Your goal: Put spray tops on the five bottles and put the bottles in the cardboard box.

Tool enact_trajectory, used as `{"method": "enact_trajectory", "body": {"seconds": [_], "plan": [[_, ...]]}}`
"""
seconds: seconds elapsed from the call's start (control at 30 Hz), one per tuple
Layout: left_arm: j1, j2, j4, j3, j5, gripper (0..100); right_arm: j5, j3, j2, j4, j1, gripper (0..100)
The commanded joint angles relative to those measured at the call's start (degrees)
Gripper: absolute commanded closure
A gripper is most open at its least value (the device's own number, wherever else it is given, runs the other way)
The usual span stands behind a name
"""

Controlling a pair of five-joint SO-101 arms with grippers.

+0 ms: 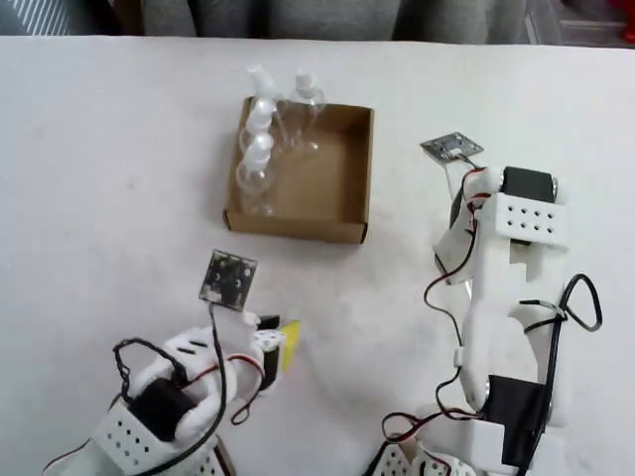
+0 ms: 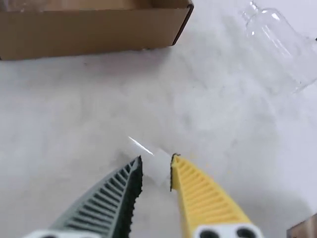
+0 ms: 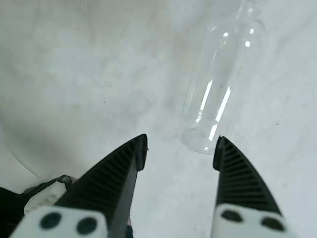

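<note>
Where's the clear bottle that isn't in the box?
In the right wrist view, the bottle lies on the table just ahead of the right gripper, base toward it, right of the cardboard box.

I find no legible text, label, number or sign. The cardboard box [image 1: 298, 223] wall and the bottles [image 1: 260, 149] show no readable print.

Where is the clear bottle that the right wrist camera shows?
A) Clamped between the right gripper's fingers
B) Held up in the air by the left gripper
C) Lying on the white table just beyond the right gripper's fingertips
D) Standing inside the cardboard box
C: the clear bottle lies on the table just past the tips of the right gripper, whose black fingers stand apart without closing on it.
</note>
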Motion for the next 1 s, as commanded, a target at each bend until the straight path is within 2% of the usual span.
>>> {"method": "enact_trajectory", "body": {"seconds": [0.0,0.17,0.33,0.43,0.6,0.7,0.97], "plan": [[0.4,15.52,-5.71,-8.0,3.96,89,0.79,-2.2,-0.13,-0.48,0.57,81.3],[2.86,27.74,-6.95,-11.25,4.57,87,0.79,-0.79,-0.13,-0.48,0.31,81.3],[8.13,31.87,-7.3,-11.16,15.56,72,0.79,-0.7,-0.13,-0.48,0.48,81.3],[6.9,35.3,-10.73,-10.99,16.44,66,0.88,-0.44,-0.13,-0.48,0.48,81.3],[1.98,44.97,-19.96,-11.16,16.44,74,1.93,0.18,-0.13,-0.48,0.48,81.3],[1.54,51.12,-25.14,-11.43,16.26,78,4.31,0.18,-0.13,-0.48,0.57,81.3],[1.36,59.91,-26.29,-15.56,16.53,76,4.92,2.02,-0.13,-0.48,0.57,81.2]]}}
